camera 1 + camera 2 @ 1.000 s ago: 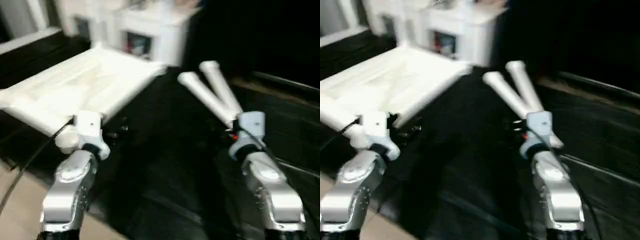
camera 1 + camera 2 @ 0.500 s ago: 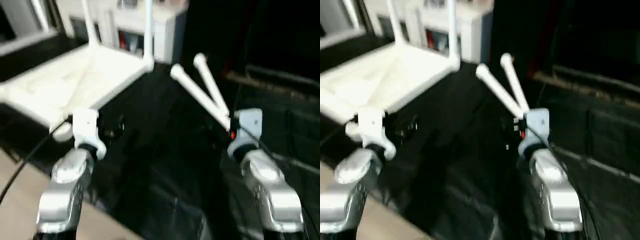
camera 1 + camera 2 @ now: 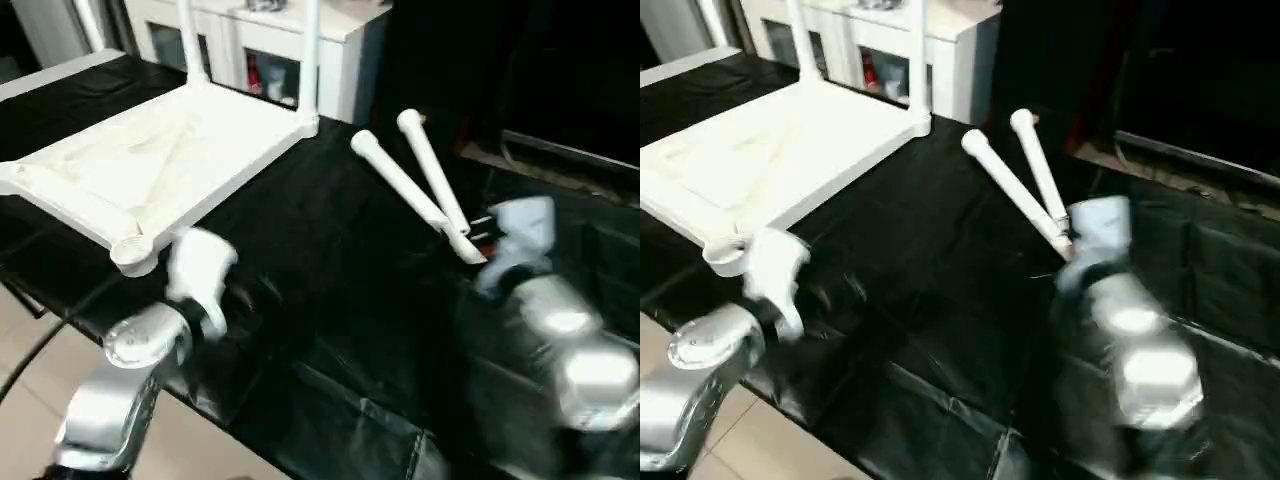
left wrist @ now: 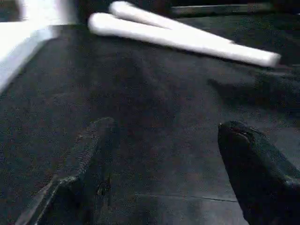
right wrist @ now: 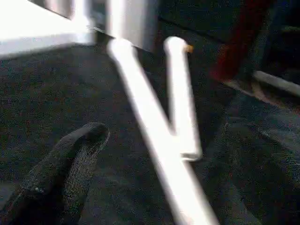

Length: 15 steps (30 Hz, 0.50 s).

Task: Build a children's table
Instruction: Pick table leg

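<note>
The children's table top (image 3: 160, 160) lies upside down, ribs up, on the left of the black-covered surface. Two white legs (image 3: 310, 60) stand upright in its far corner sockets. The near corner socket (image 3: 130, 250) holds no leg. Two loose legs (image 3: 405, 190) lie crossed in a V to the right. My left gripper (image 4: 168, 140) hovers low over the black cover just right of the near socket, its fingers (image 4: 93, 154) open with nothing between them. My right gripper (image 3: 480, 238) sits at the near ends of the loose legs; one finger (image 5: 70, 159) shows beside them, not touching.
A white cabinet with glass doors (image 3: 270, 50) stands behind the table top. The black cover (image 3: 330, 330) wrinkles toward the front edge, with pale floor (image 3: 30, 400) below on the left. A dark, wood-edged structure (image 3: 560, 160) lies to the right.
The camera has barely moved, so the scene around my arms looks nearly the same. My left wrist has moved from over the near corner socket to its right. Both arms blur with motion; the jaws stay as wide.
</note>
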### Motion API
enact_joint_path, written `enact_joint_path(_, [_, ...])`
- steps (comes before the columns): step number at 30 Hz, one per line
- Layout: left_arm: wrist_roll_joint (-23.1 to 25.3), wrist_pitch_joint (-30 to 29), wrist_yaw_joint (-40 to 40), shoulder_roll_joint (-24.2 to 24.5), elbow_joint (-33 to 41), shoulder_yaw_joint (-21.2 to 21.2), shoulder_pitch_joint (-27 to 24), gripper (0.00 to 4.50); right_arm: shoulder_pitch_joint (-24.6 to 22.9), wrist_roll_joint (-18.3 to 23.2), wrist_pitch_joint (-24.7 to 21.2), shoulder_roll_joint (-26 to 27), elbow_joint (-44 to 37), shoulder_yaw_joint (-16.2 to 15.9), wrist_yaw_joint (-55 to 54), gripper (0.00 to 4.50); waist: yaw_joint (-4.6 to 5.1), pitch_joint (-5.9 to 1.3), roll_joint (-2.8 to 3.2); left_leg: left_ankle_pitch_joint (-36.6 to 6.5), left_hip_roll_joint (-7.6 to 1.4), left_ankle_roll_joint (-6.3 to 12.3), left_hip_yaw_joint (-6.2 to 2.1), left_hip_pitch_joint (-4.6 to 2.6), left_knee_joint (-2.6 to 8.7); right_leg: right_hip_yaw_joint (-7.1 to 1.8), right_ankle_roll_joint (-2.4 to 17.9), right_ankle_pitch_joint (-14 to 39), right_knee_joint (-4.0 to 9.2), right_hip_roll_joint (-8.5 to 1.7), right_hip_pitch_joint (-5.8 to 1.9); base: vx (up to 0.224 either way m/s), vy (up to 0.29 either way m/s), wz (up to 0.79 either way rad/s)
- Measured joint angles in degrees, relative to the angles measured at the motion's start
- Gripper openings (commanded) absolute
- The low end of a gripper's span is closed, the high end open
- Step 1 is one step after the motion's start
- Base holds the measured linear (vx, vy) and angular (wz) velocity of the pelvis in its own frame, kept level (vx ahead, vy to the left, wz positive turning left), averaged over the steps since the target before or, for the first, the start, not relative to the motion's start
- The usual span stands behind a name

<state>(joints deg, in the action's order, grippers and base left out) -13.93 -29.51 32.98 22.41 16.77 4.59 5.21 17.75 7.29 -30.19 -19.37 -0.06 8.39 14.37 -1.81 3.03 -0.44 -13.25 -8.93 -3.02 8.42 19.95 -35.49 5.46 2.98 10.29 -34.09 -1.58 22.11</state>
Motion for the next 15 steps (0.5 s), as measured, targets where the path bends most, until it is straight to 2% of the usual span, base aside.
enact_joint_path(4, [-1.65, -1.51, 4.6, 2.18, -0.15, 0.82, 2.31, 3.74, 3.79, 1.86, -0.61, -5.18, 8.25, -0.51, 9.48, 4.5, 0.17, -0.02, 0.16, 0.12, -0.1, 0.17, 0.01, 0.0, 0.08, 0.03, 0.12, -0.01, 0.01, 0.11, 0.03, 0.0, 0.0, 0.0])
enact_joint_path(7, [-2.92, -2.09, 6.95, 2.98, -0.09, 0.87, 3.99, 3.74, 6.23, 1.54, 2.48, -7.3, 16.87, -2.94, 15.31, 4.5, 0.29, -0.04, 0.19, 0.15, -0.11, 0.22, 0.07, -0.02, 0.04, 0.03, 0.17, -0.04, 0.01, 0.1, 0.03, 0.0, 0.0, 0.0])
enact_joint_path(8, [-3.47, -2.52, 8.03, 3.9, -0.09, 1.25, 4.13, 3.74, 8.43, 0.85, 4.33, -7.69, 22.32, -3.72, 16.22, 4.5, 0.41, -0.03, 0.2, 0.19, -0.13, 0.28, 0.1, 0.01, -0.02, 0.04, 0.23, -0.09, 0.01, 0.09, 0.06, 0.0, 0.0, 0.0])
enact_joint_path(11, [-4.45, -3.18, 9.58, 4.52, -0.06, 1.67, 4.05, 3.74, 11.86, -0.64, 7.38, -8.38, 31.03, -3.78, 17.45, 4.5, 0.18, -0.01, 0.23, 0.2, -0.15, 0.28, 0.13, 0.06, -0.09, 0.05, 0.24, -0.09, 0.0, 0.08, 0.06, 0.0, 0.0, 0.0])
enact_joint_path(13, [-4.6, -3.37, 10.11, 4.68, -0.04, 1.9, 4.06, 3.74, 13.35, -0.68, 8.26, -8.33, 33.66, -3.78, 18.67, 4.5, 0.15, -0.01, 0.23, 0.19, -0.16, 0.28, 0.13, 0.05, -0.1, 0.05, 0.24, -0.09, 0.0, 0.08, 0.05, 0.0, 0.0, 0.0])
enact_joint_path(15, [-5.04, -3.99, 10.56, 4.8, 0.12, 2.01, 4.1, 3.74, 16.7, -1.26, 10.88, -8.31, 40.24, -4.29, 19.32, 4.5, 0.2, -0.01, 0.22, 0.2, -0.17, 0.28, 0.16, 0.05, -0.13, 0.05, 0.26, -0.1, -0.01, 0.07, 0.06, 0.0, 0.0, 0.0])
